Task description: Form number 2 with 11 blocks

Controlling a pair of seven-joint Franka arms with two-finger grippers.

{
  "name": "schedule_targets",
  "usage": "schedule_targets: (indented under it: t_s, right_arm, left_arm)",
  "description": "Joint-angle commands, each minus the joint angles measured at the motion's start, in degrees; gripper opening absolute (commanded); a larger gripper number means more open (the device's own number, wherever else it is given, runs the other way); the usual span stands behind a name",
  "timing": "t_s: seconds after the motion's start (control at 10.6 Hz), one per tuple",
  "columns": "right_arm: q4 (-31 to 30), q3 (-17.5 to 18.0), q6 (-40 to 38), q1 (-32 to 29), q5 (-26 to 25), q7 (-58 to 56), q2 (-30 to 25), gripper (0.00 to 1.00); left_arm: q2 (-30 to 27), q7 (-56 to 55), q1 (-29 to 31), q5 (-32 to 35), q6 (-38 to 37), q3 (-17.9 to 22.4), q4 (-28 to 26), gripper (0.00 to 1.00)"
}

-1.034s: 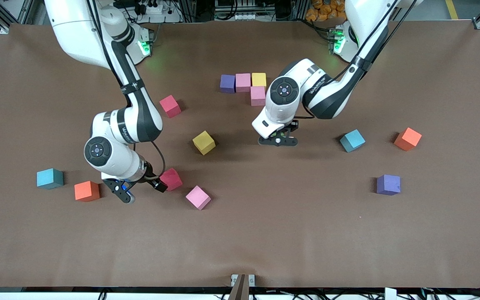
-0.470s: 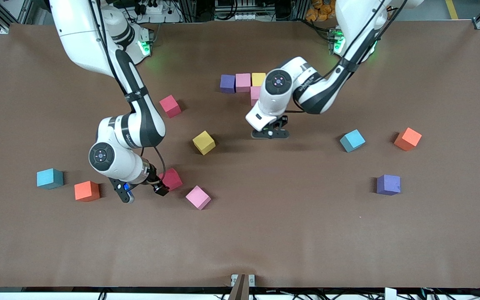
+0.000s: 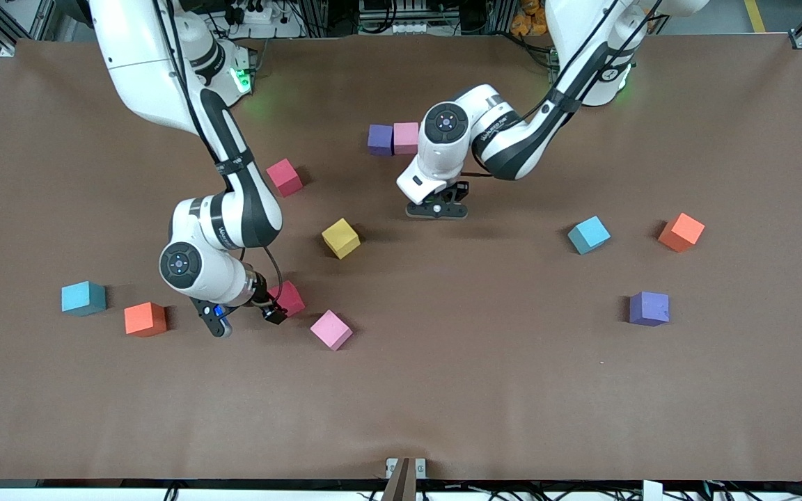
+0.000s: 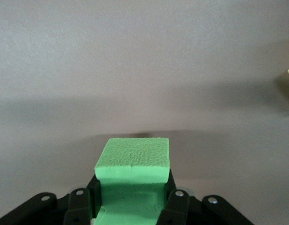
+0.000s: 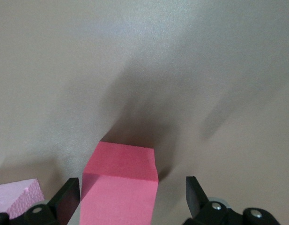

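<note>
High front view, two close wrist views

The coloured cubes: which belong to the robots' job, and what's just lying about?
Job: green block held in the left end effector; red block inside the open right end effector; purple block and pink block side by side; loose yellow block.
Lying about: cables by the robots' bases; bracket at the table edge nearest the front camera.
</note>
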Motion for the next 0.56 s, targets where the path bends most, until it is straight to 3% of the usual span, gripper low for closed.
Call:
schedule_targets:
  t_s: [0.0, 0.47]
  right_arm:
    - [0.08, 0.2, -0.09, -0.04, 0.66, 0.06, 0.07, 1.0]
    - [0.52, 0.37, 0.09, -0.48, 1.35, 0.94, 1.12, 1.0]
  left_arm:
    - [-0.85, -1.84, -0.6, -0.44, 4.79, 0.75, -4.28, 0.36]
    - [-1.03, -6.85, -1.39, -0.44, 4.8, 0.75, -5.61, 0.35]
